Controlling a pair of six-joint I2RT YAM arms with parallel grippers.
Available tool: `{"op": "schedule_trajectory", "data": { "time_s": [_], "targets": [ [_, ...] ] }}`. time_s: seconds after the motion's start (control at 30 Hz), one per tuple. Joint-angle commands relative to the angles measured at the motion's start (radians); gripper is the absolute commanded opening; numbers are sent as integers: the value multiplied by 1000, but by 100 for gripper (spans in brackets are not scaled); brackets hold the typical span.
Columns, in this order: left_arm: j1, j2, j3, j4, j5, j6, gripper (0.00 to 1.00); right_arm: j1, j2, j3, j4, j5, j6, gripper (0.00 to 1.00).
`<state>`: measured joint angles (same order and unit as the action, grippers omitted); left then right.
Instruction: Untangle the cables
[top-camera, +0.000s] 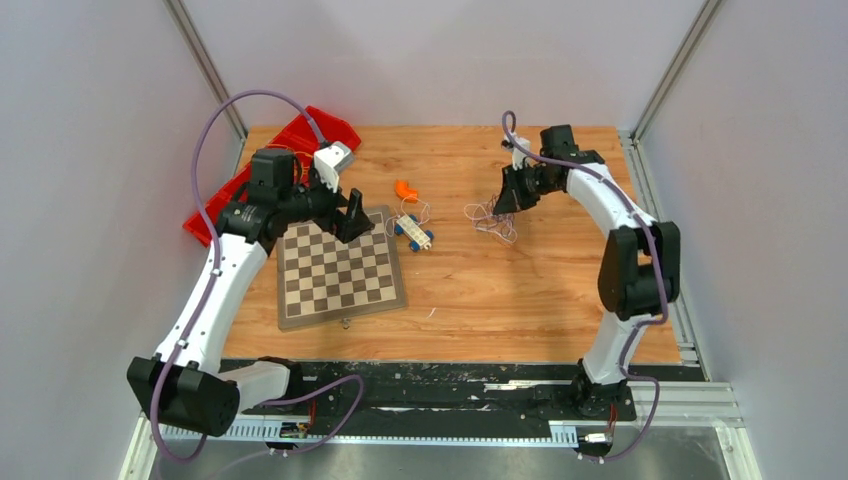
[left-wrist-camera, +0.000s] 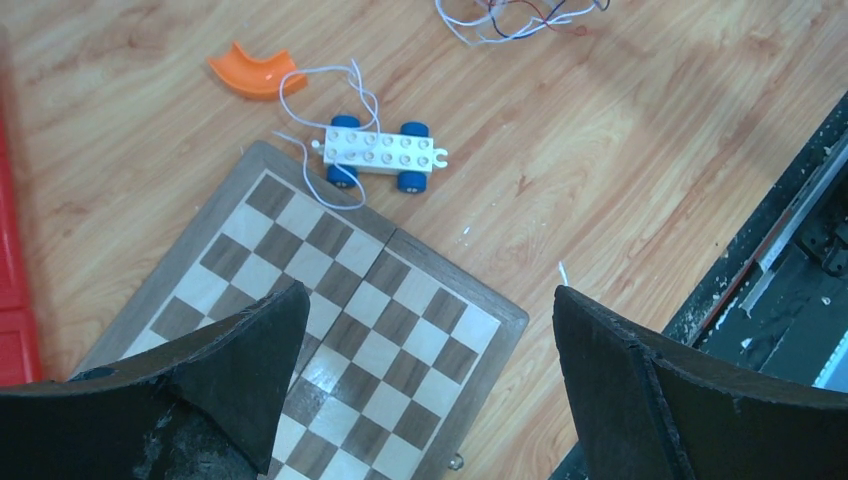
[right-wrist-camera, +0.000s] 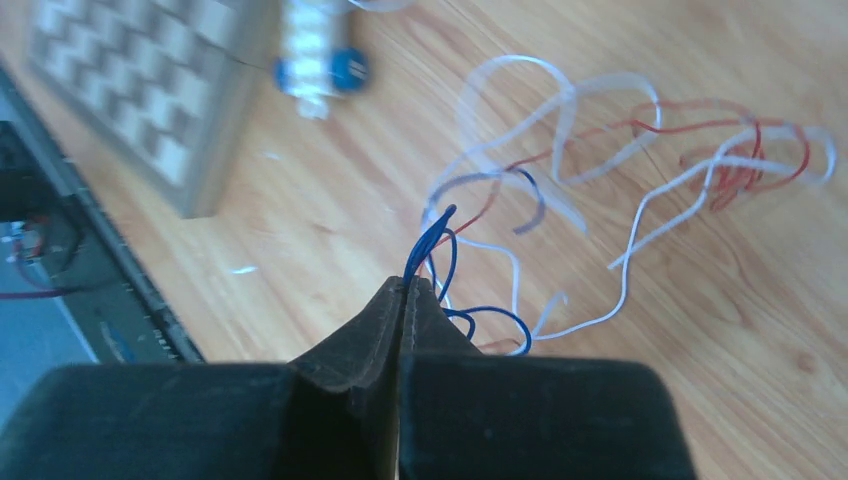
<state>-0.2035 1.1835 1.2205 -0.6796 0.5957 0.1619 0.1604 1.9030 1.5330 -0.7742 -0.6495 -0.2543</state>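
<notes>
two arms, one tangle. the cables (top-camera: 490, 218) lie bunched on the bare wood to the right of the one toy car (left-wrist-camera: 380, 155) — white, red and blue strands, too entwined to count. the right gripper (right-wrist-camera: 404, 290) is pressed closed on a single blue wire (right-wrist-camera: 430, 237) rising from the bunch. one loose white strand (left-wrist-camera: 320, 69) curls beside the car's four blue wheels and the one orange curved piece (left-wrist-camera: 255, 72). the left gripper (left-wrist-camera: 430, 298) hangs spread wide and empty above the one chessboard (left-wrist-camera: 300, 240).
</notes>
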Motion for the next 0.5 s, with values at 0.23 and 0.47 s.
{"op": "schedule_trajectory", "data": {
  "time_s": [0.23,0.47],
  "targets": [
    [-48,96,169,53,244,72,100,3,-265,60,-87,-496,-40,0],
    [-195,232,144,96,205,102,95,5,-278,21,-178,-426,-142,0]
  ]
}}
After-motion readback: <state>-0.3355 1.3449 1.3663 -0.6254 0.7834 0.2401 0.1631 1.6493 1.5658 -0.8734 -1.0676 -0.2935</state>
